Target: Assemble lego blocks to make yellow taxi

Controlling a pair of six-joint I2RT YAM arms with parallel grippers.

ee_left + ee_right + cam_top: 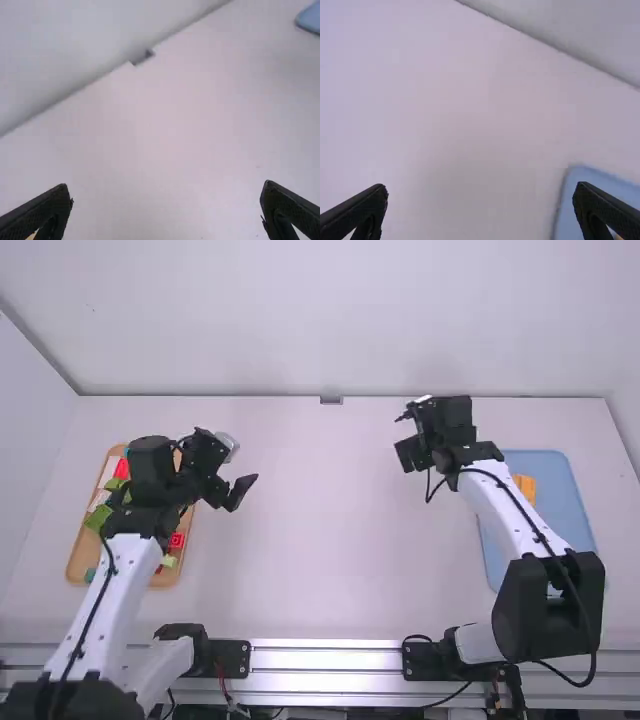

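Where right arm (505, 510) crosses blue tray (557, 478), orange block (527, 486) half-hidden.

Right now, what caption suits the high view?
Left gripper and right gripper hang open between block tray and blue tray.

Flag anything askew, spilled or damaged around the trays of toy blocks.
Nothing stands out. The small coloured plastic blocks I can see lie inside the tan tray; the yellow-orange block is in the blue plastic tray. The left arm hides some of the tan tray.
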